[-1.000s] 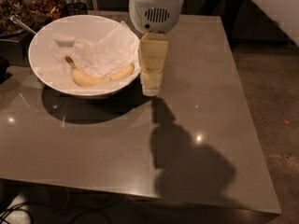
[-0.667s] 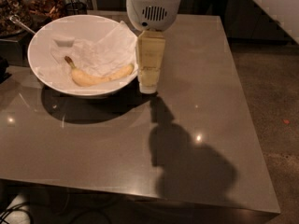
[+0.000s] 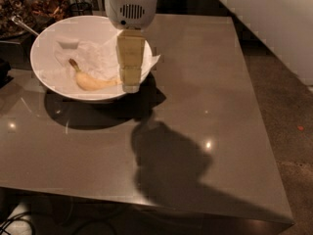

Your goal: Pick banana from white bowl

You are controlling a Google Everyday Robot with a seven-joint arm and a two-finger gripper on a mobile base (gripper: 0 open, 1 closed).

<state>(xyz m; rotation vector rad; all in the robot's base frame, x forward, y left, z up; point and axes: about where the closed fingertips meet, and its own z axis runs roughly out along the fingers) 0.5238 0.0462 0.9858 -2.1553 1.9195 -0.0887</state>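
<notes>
Camera view: the white bowl sits at the far left of the grey table, lined with crumpled white paper whose corner pokes out past the right rim. The banana lies inside the bowl, on its near side, resting on the liner. Its long axis runs diagonally: the thin dark stem points up and left towards the far-left rim, and the pale body curves down and round, so the blunt end points right. That blunt end is hidden behind the gripper, which hangs straight down from a white, vented wrist housing over the right part of the bowl, its tip low at the bowl's near-right rim. From this angle I cannot tell whether the gripper is parted or closed, nor whether it touches the fruit. A large dark shadow falls on the near tabletop. Behind the bowl, dark containers of brownish food stand at the top left, with a metal utensil handle beside them
</notes>
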